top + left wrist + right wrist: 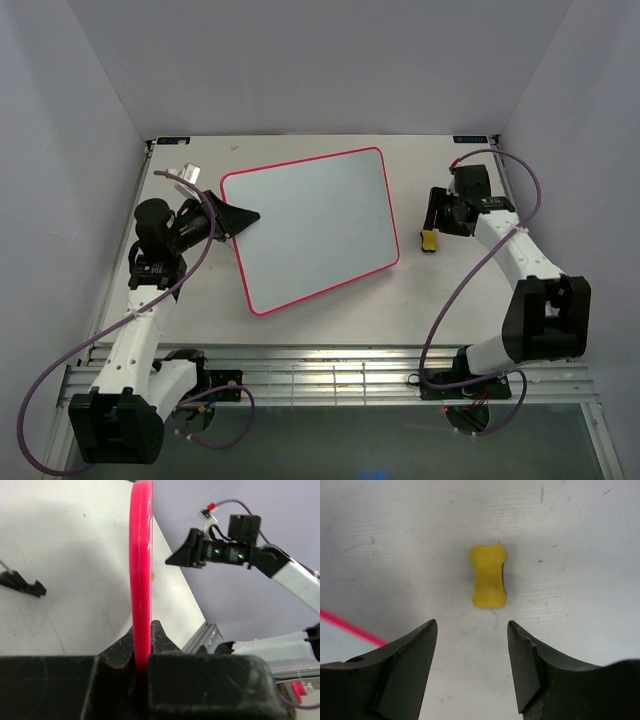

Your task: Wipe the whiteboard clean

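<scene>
The eraser [488, 576] lies just ahead of the spread right gripper [472, 625], long axis pointing away from it, while the left gripper [142, 647] pinches the whiteboard [310, 225] by its edge.

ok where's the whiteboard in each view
Top external: whiteboard in the centre, turned askew.
Left wrist: its pink edge runs up the middle, clamped in the left gripper.
Right wrist: pink frame sliver at lower left.
Shared landmark: the open right gripper, in all three.
</scene>
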Controlling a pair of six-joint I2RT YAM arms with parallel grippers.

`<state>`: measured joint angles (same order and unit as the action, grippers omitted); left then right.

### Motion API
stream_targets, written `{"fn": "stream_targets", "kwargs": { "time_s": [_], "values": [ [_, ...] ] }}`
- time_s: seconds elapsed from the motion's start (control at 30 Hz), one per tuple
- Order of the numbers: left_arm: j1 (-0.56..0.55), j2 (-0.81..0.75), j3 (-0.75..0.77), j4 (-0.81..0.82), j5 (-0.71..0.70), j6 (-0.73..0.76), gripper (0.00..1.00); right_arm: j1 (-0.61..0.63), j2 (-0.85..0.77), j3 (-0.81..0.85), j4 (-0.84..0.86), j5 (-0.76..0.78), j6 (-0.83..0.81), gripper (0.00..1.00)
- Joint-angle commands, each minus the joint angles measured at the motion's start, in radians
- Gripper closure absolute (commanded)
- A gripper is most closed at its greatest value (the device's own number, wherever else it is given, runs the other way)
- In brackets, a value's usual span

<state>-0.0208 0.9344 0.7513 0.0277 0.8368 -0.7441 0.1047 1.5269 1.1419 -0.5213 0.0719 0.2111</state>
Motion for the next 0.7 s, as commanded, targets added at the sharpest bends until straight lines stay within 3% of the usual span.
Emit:
{"fn": "stream_targets", "kwargs": {
  "time_s": [0.0, 0.2, 0.33, 0.5, 0.67],
  "values": [
    [0.002, -0.013, 0.056, 0.236, -0.047, 0.012, 1.00, -0.003, -0.123, -0.105, 0.056, -0.144, 0.016, 0.34],
    [0.004, 0.072, 0.033, 0.550, -0.102, 0.051, 1.00, -0.003, -0.280, -0.218, 0.112, -0.253, 0.002, 0.32],
    [0.025, 0.206, 0.049, 0.731, -0.038, 0.089, 1.00, -0.003, -0.385, -0.267, 0.145, -0.302, -0.012, 0.27],
    [0.154, 0.303, 0.054, 0.954, 0.083, 0.104, 1.00, -0.003, -0.461, -0.318, 0.201, -0.383, -0.007, 0.16],
    [0.268, 0.411, 0.074, 1.193, 0.200, -0.065, 1.00, 0.004, -0.471, -0.332, 0.224, -0.440, -0.004, 0.09]
  ]
}}
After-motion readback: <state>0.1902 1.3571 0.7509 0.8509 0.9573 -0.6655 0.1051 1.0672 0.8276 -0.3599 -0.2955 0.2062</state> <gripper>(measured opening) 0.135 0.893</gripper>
